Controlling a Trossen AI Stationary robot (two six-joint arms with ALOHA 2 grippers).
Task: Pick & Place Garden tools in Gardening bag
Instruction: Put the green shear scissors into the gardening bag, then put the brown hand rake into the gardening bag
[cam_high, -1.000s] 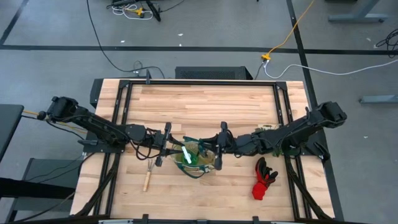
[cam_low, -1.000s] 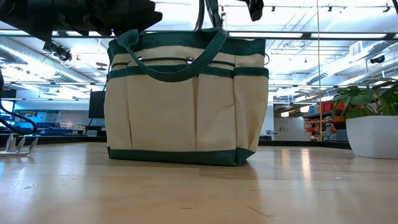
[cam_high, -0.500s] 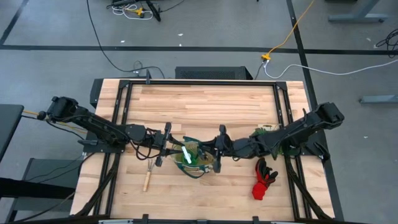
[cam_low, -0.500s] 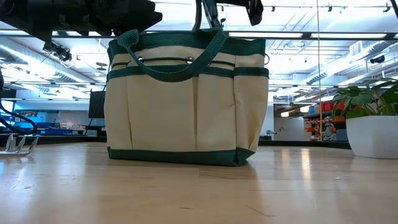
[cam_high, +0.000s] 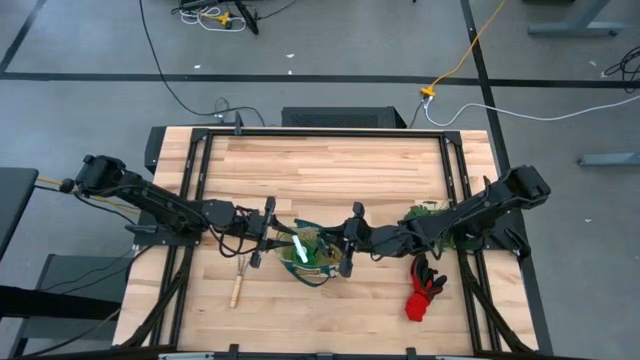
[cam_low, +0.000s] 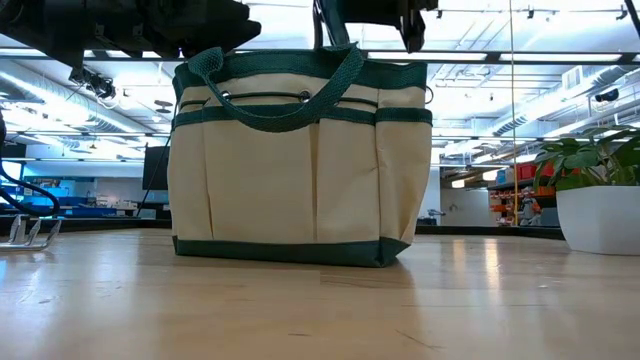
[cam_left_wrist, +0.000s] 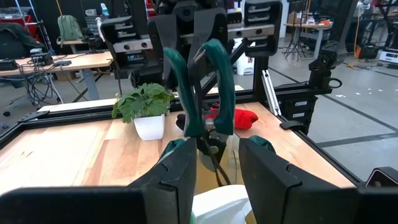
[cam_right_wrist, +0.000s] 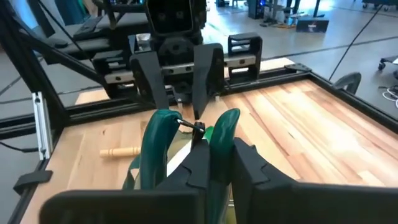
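The beige gardening bag (cam_low: 300, 160) with green trim stands mid-table (cam_high: 318, 262). A green spray bottle (cam_high: 300, 248) lies inside it. My right gripper (cam_high: 348, 250) is over the bag's right end, shut on the green-handled pruning shears (cam_left_wrist: 202, 87). The shears hang with their blades down over the bag's mouth. My left gripper (cam_high: 268, 238) stands open and level at the bag's left end. I cannot tell whether it touches the rim. A wooden-handled rake (cam_high: 237, 285) lies on the table near-left of the bag. The red-black gloves (cam_high: 423, 290) lie to its near right. My right gripper pinches one green handle (cam_right_wrist: 222, 134) of the shears between its two fingers. One finger stands between the two handles and the other outside. It comes in roughly level from the table's right. The shears hang upright and lifted, handle ends up and blades pointing down into the bag's mouth.
A potted leafy plant (cam_high: 430, 210) stands on the table's right side beside my right arm. It also shows at the right in the low view (cam_low: 590, 190). Black frame rails run along the table's edges. Bare wood lies toward the far edge.
My right gripper has sunk a little toward the bag's mouth with the shears, which stay upright. My left gripper and the bag have kept still.
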